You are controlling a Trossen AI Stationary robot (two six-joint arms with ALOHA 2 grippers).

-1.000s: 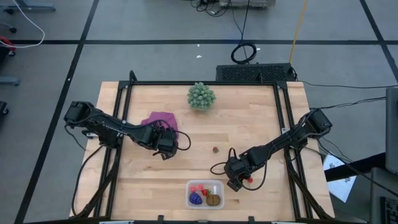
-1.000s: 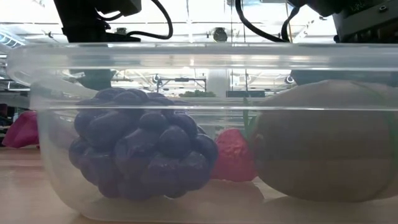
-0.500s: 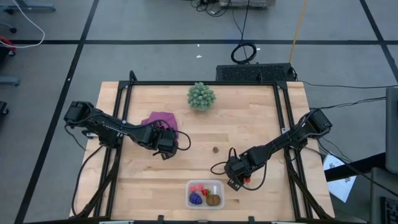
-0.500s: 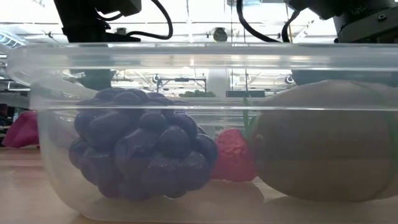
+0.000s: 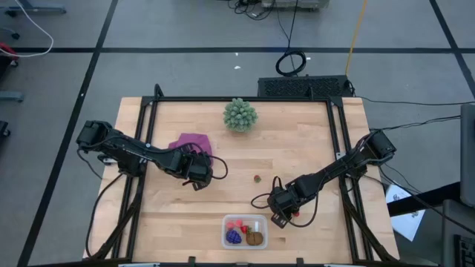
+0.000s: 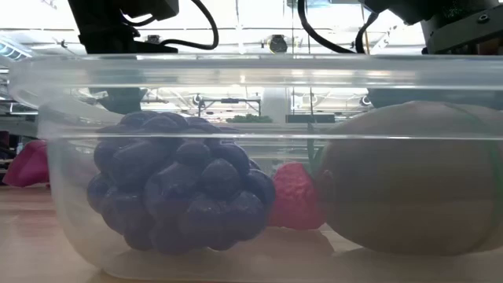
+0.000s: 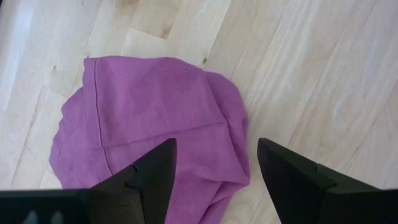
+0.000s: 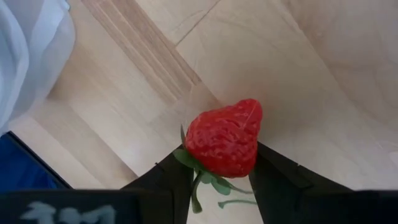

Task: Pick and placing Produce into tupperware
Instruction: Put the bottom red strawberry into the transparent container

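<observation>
Strawberry (image 8: 224, 138), small, red and dimpled, sits clamped between the two dark fingers of the right claw (image 5: 283, 216), its green leafy cap pointing back toward the wrist and its pointed tip facing outward. In the overhead view this claw hovers over the bench (image 5: 297, 141) just beside the tupperware (image 5: 245, 231), which lies to the claw's own side toward the bench's middle, at the near edge. The right arm is much the nearer one; judging from this, a short sideways move would bring the berry above the tub.

The clear tub already holds a dark purple grape cluster (image 6: 177, 185), a brown kiwi (image 6: 409, 177) and red berries (image 6: 292, 196). One more tiny dark piece (image 5: 257, 178) lies alone near mid-bench.

The left claw (image 7: 214, 168) waits with fingers apart above a magenta cloth (image 7: 149, 146), well away from the tub.
</observation>
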